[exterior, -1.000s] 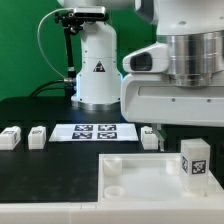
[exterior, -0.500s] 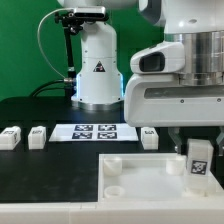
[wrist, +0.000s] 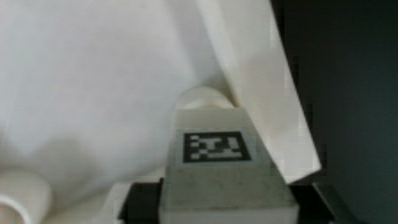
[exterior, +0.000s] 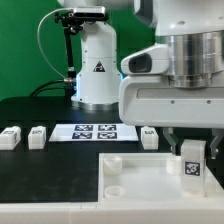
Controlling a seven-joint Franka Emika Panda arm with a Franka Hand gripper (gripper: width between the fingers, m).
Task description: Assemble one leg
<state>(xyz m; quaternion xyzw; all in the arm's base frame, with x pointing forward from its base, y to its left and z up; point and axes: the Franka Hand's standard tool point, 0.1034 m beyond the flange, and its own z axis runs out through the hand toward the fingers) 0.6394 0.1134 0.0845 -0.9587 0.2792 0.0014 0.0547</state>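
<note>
Gripper [wrist: 222,203] clenched on leg [exterior: 192,163]; upright at 4 o'clock, exterior view, over panel [exterior: 135,172] corner, likely for seating there

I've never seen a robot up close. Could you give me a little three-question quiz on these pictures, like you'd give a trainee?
1. True or false: the leg at the pincer lies flat on its side.
2. How many other legs rest on the black table in the exterior view? A two, B three, C five.
3. Fill in: the leg at the pincer stands on the white ___.
Key: 1 false, it stands upright; 2 B; 3 panel.
</note>
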